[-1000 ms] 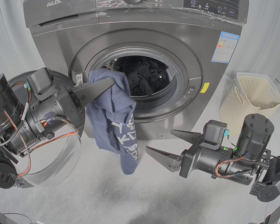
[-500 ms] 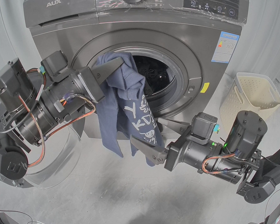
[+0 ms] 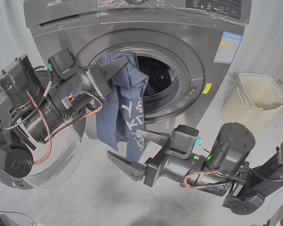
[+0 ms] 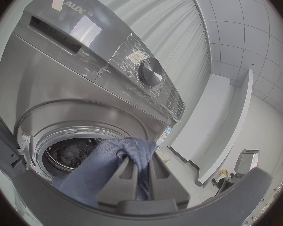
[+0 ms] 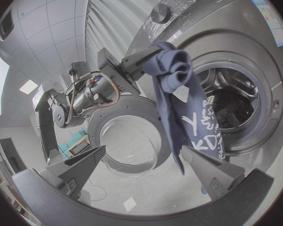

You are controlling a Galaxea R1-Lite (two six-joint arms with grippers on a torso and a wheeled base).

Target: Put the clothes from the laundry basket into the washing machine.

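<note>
A navy blue garment with white print (image 3: 129, 104) (image 5: 182, 110) hangs in front of the washing machine's round opening (image 3: 157, 79). My left gripper (image 3: 124, 61) (image 4: 143, 165) is shut on its top edge, up at the opening's upper left rim. Dark clothes (image 3: 152, 76) lie inside the drum. My right gripper (image 3: 130, 149) (image 5: 141, 153) stands open in front of the hanging garment, one finger (image 3: 147, 134) close to the cloth's lower end. The cream laundry basket (image 3: 258, 99) sits on the floor to the right of the machine.
The machine's glass door (image 3: 50, 160) (image 5: 129, 138) is swung open at the left, behind my left arm. Bare grey floor (image 3: 94, 198) lies in front of the machine. White curtains (image 3: 270, 41) hang behind it.
My left gripper has moved the navy garment a little to the right. My right arm has swung left, bringing its open gripper in front of the hanging cloth.
</note>
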